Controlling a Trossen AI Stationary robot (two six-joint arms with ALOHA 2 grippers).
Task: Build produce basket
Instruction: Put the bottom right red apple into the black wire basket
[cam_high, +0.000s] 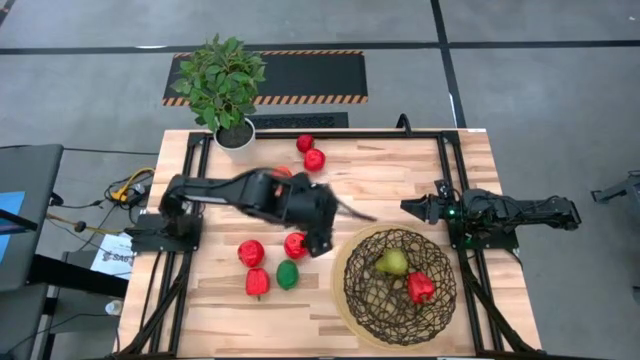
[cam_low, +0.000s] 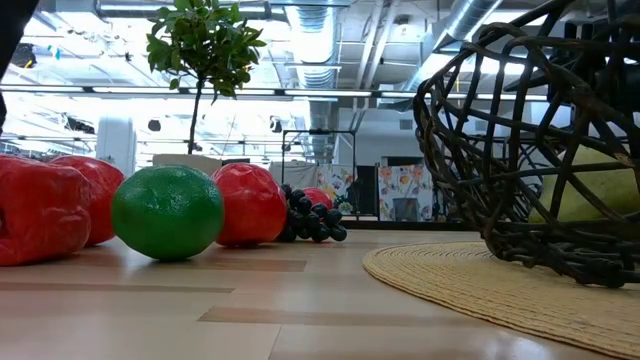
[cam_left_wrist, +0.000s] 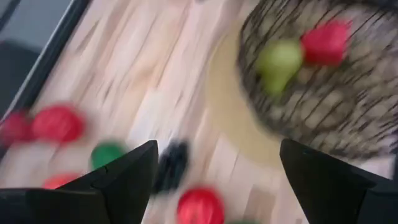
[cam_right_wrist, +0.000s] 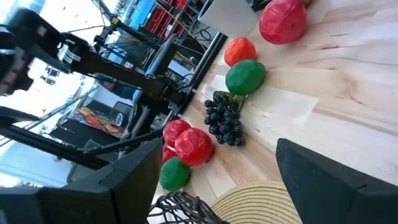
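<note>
1. Plant first, far left of the table's back edge: a leafy potted plant (cam_high: 225, 80) in a white pot, standing at the corner.
2. Produce is scattered across the wooden table (cam_high: 400, 170): a red apple (cam_high: 251, 252), a red pepper (cam_high: 257, 283) and a green lime (cam_high: 288, 274) grouped toward the front, left of the basket.
3. Two more red fruits (cam_high: 310, 152) sit near the back edge, just right of the plant (well apart from the front group).
4. Left arm reaches from its base across the middle of the table, and the left gripper (cam_high: 318, 240) hangs over a red fruit (cam_high: 296, 245) just left of the basket; its fingers (cam_left_wrist: 134, 177) are spread wide with nothing between them.
5. Below that gripper, in its wrist view, lies a dark bunch of grapes (cam_left_wrist: 172, 165) on the wood (blurred, but the shape reads).
6. Basket (cam_high: 342, 290) sits front right, its dark wire mesh resting on a round tan rim; inside are a green pear (cam_high: 392, 262) and a red pepper (cam_high: 421, 287), the two close together.
7. Right gripper (cam_high: 420, 208) waits at the table's right side, near the basket's back edge, fingers (cam_right_wrist: 329, 177) apart and holding nothing.
</note>
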